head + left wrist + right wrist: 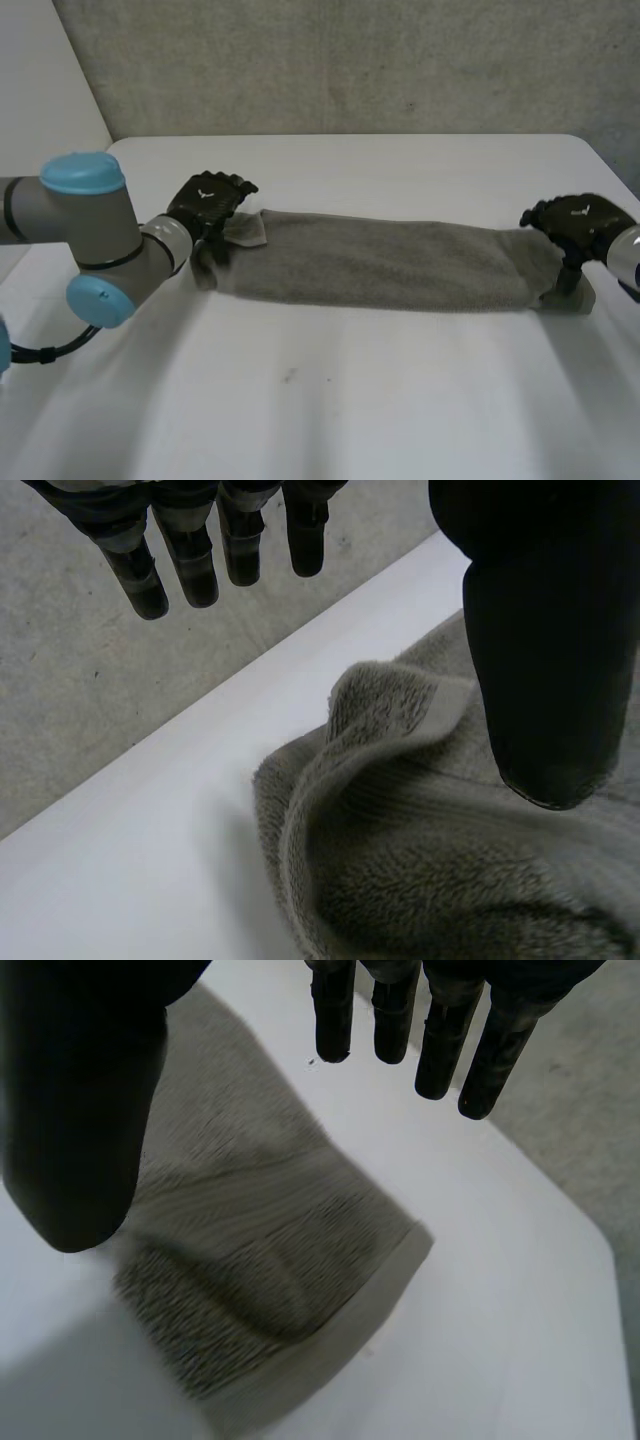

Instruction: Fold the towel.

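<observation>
A grey-green towel (380,265) lies folded into a long narrow strip across the white table (330,400). My left hand (205,203) hovers over the strip's left end, fingers (190,565) straight and spread from the thumb (550,660), holding nothing. The towel's rumpled left end (400,820) lies below it. My right hand (578,225) is over the right end, fingers (440,1050) straight and apart from the thumb (80,1110). That end of the towel (270,1260), with its hemmed edge, rests flat on the table under the hand.
A grey wall (350,60) stands behind the table's far edge. The table's right corner (590,145) is close to my right hand. Bare table surface stretches in front of the towel.
</observation>
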`<act>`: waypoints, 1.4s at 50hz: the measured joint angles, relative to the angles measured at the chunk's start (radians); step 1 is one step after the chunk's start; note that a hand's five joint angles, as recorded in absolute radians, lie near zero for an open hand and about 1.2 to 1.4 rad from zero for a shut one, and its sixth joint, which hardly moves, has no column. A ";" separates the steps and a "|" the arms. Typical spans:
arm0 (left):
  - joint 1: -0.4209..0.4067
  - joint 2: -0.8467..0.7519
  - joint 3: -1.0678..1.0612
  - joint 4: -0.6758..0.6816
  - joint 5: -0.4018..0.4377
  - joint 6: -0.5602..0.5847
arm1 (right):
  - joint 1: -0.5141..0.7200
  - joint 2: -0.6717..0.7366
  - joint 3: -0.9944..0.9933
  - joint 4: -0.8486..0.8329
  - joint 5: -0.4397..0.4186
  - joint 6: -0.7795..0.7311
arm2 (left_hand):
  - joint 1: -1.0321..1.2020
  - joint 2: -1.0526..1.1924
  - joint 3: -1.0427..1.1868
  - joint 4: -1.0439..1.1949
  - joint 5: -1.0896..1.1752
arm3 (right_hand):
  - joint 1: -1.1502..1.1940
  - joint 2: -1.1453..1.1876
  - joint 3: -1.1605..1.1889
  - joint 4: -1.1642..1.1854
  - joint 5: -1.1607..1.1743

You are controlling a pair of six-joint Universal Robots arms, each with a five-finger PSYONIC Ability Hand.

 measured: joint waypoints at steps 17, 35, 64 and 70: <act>0.005 -0.284 0.402 0.036 -0.073 -0.003 | -0.007 0.019 0.161 -0.149 0.002 -0.024 | 0.094 0.091 0.092 0.092 0.078 | 0.000 0.000 0.000 0.000 0.000; 0.005 -0.318 0.534 -0.183 -0.204 -0.013 | -0.016 0.022 0.185 -0.212 0.002 -0.043 | 0.072 0.064 0.064 0.067 0.046 | 0.005 0.000 0.001 0.000 0.003; 0.006 0.177 -0.156 -0.008 -0.111 -0.099 | -0.050 0.146 0.085 -0.276 0.068 -0.154 | 0.025 0.017 0.018 0.020 0.012 | 1.068 1.040 1.089 1.081 1.086; 0.009 0.246 -0.243 -0.008 -0.083 -0.104 | -0.101 0.122 0.019 -0.279 0.176 -0.291 | 0.017 0.006 0.007 0.008 0.006 | 1.073 1.040 1.089 1.081 1.086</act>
